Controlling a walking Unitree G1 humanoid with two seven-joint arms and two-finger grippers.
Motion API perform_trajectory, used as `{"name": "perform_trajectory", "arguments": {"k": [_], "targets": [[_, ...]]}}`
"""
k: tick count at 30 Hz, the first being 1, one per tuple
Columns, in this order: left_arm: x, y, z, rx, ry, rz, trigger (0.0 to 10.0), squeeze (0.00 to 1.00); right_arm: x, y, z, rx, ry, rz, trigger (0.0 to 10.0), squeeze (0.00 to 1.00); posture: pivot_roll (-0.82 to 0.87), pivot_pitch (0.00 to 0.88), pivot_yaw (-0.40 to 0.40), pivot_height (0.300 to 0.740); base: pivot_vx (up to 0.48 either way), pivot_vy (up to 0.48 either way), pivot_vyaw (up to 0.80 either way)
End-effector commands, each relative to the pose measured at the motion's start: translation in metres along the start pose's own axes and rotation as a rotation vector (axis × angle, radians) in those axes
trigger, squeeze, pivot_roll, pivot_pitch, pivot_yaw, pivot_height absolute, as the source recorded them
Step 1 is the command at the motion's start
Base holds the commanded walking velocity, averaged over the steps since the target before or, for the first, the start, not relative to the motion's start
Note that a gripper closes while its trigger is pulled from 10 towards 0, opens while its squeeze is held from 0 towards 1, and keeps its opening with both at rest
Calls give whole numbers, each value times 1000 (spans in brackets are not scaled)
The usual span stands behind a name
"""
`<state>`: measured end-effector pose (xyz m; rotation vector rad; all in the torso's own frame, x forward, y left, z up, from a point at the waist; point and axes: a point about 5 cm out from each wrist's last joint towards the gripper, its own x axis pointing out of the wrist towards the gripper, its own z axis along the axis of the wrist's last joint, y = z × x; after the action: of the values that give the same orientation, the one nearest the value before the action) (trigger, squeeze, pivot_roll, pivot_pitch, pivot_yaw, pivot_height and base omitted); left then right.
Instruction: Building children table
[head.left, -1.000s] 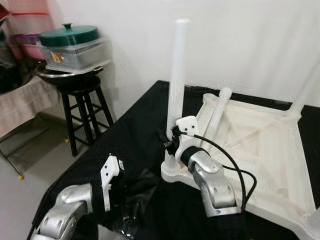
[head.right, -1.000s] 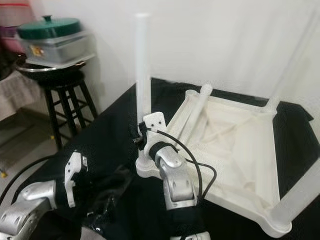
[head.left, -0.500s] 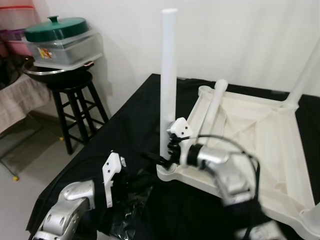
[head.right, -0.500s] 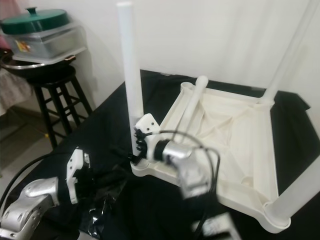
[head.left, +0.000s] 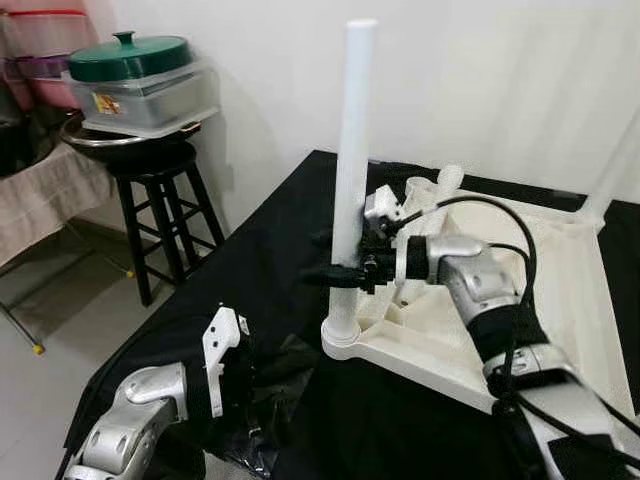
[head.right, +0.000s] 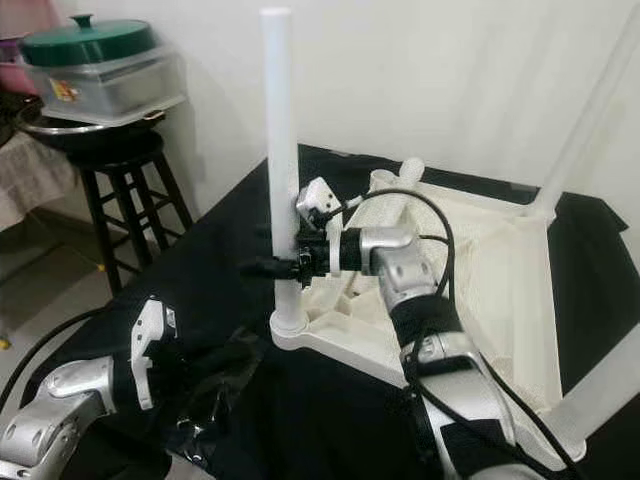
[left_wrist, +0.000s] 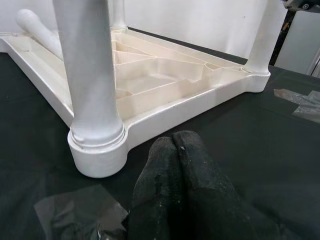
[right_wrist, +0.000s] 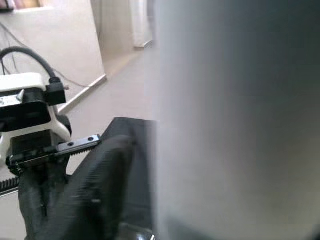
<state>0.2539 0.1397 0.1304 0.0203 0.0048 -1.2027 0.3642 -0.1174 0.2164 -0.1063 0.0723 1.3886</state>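
Left gripper (left_wrist: 175, 150) fingers (left_wrist: 195, 175) pressed together, low over the black-draped counter (left_wrist: 280, 150), just short of the upturned white table's (left_wrist: 165, 85) corner socket, one leg (left_wrist: 90, 75) standing upright.

White plastic children's tabletop (head.left: 560, 290) lies upside down on the black cloth, ribbed underside up. One white leg (head.left: 350, 170) stands upright in the near-left corner socket (head.left: 343, 337); I've got my right gripper's fingers open around it, low on the shaft. A loose leg (head.left: 446, 181) lies inside the tabletop. Another leg (head.right: 585, 120) stands at the far corner.
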Motion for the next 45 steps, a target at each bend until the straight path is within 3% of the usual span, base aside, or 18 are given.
{"name": "perform_trajectory", "arguments": {"k": [1,11,14,16,17,18,19,25,26,29,30,31,33,40,41,42,43,45], "targets": [[1,-2,1,9,13,-9,10000,0,2,3,-8,24,-2,44,0,0,-1,0,-38,740,0,0,0],[0,-3,1,5,11,-11,10000,0,-3,16,-47,64,-3,-51,0,0,-14,0,-33,740,0,0,0],[0,-2,1,4,9,-11,10000,0,4,21,-68,53,104,-263,0,0,-20,0,-33,740,0,0,0],[-2,-2,1,6,13,-9,10000,0,16,21,-78,216,42,-980,0,0,-19,0,-43,740,0,0,0],[-2,-2,1,6,13,-9,10000,0,16,21,-78,216,42,-980,0,0,-19,0,-43,740,0,0,0],[-4,-1,1,6,14,-8,10000,0,21,43,-83,236,105,-1059,0,0,-38,0,-19,740,0,0,0],[-5,0,2,6,15,-7,10000,0,23,58,-85,240,143,-1078,0,0,-41,0,-13,740,0,0,0],[-3,4,2,2,18,-14,10000,0,20,54,-84,236,152,-997,0,0,-48,0,-15,740,0,0,0],[-3,5,2,3,21,-14,10000,0,29,56,-78,164,165,-942,0,0,-48,0,-20,740,0,0,0],[-4,4,2,4,8,1,10000,0,31,57,-79,155,195,-933,0,0,-48,0,-16,740,0,0,0],[-5,4,2,4,6,6,10000,0,29,57,-80,172,191,-929,10000,0,-42,0,-15,740,0,0,0],[-5,4,2,6,7,6,10000,0,29,59,-80,238,161,-894,10000,1000,-45,0,-14,740,0,0,0],[-4,4,2,5,9,0,10000,0,29,59,-75,283,126,-884,10000,1000,-45,0,-16,740,0,0,0],[0,3,3,3,1,-6,10000,0,24,54,-30,-4,15,-389,10000,1000,-50,0,-29,740,0,0,0],[0,3,3,3,1,-6,10000,0,24,54,-30,-4,15,-389,10000,1000,-50,0,-29,740,0,0,0],[1,3,3,4,0,-6,10000,0,20,57,-28,-37,24,-261,10000,886,-50,0,-32,740,0,0,0],[2,3,3,4,-1,-5,10000,0,16,59,-27,-62,31,-159,10000,12,-49,0,-34,740,0,0,0],[3,3,3,5,-1,-6,10000,0,13,53,-25,-52,36,-104,10000,0,-46,0,-35,740,0,0,0]]}}
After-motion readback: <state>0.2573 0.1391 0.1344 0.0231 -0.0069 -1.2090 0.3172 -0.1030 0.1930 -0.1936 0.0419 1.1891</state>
